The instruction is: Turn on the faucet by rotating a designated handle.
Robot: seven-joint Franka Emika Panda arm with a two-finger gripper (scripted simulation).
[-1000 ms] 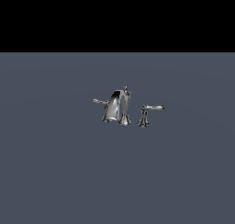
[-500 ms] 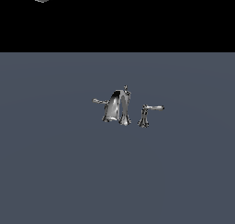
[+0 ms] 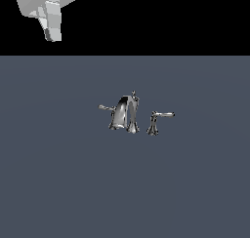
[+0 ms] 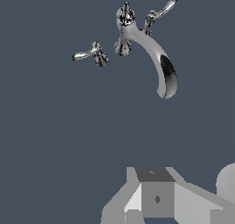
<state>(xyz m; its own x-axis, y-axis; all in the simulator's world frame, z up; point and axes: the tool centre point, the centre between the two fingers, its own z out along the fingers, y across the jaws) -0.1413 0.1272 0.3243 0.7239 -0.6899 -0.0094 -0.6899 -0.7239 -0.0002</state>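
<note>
Hanging high above the faucet [image 3: 126,114], gripper [image 3: 52,34] state impossible to tell; dropping further into view than half a second ago.

Flat, even simulator lighting; no cast shadows on grey floor [image 3: 58,183]. Faucet [image 3: 124,114] chrome shows bright specular highlights. Renders sharp but aliased; black band behind.
</note>
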